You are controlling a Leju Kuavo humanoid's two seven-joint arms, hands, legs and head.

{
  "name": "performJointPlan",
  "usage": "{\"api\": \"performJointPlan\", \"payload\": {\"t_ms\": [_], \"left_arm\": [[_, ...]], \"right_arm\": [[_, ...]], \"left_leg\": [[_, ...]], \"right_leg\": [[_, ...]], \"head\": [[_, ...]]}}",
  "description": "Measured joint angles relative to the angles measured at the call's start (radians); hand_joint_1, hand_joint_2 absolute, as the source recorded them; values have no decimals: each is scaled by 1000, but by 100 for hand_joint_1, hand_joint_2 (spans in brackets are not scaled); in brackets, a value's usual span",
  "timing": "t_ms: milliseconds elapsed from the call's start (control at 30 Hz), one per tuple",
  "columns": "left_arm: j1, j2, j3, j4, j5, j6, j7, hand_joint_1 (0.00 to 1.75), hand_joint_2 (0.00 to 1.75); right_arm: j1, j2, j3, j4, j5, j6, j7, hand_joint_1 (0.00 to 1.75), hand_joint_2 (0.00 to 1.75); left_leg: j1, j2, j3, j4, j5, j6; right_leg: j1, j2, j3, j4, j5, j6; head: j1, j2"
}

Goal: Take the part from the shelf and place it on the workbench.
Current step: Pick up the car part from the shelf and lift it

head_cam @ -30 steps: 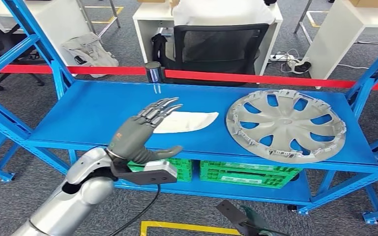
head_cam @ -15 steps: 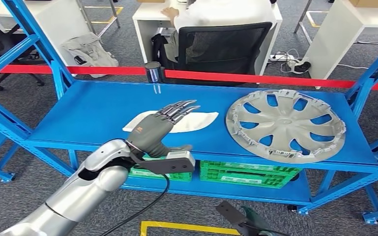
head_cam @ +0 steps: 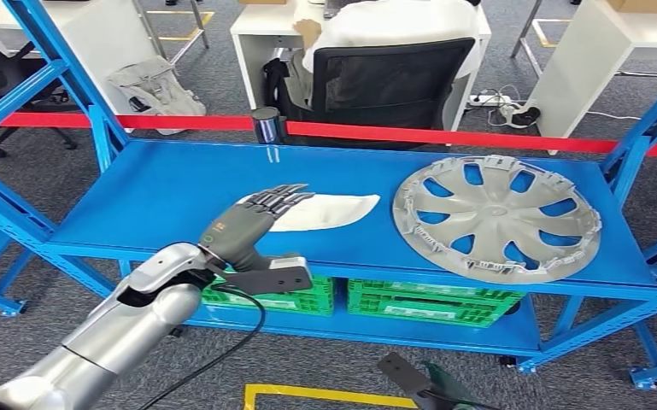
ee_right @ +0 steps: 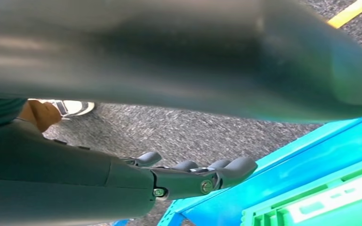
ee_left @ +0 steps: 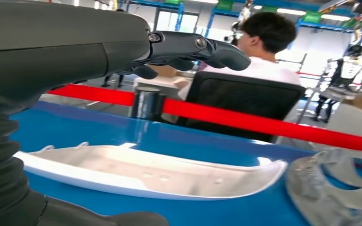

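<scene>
While the white part [head_cam: 325,211] lay mid-shelf [head_cam: 162,192], left of the hubcap [head_cam: 497,218], the left hand [head_cam: 252,218] hovered open over its near-left end; the reach seemingly called for lowering and gripping.

The shelf [head_cam: 162,184] is bright blue; on it lie a white part [head_cam: 329,210] and a silver-grey hubcap [head_cam: 497,217]. The left hand [head_cam: 248,220] is dark grey on a silver arm. Green crates [head_cam: 431,301] sit below, a red tape [head_cam: 444,137] behind.
</scene>
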Motion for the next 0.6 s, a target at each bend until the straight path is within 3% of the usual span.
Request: {"api": "performJointPlan", "payload": {"t_ms": [600], "left_arm": [[-77, -12, 31, 156, -19, -10, -32, 0, 175]], "right_arm": [[3, -5, -18, 0, 31, 3, 2, 0, 0]], "left_leg": [[0, 0, 0, 1, 0, 0]], "right_leg": [[0, 0, 0, 0, 0, 0]], "head": [[0, 0]]}}
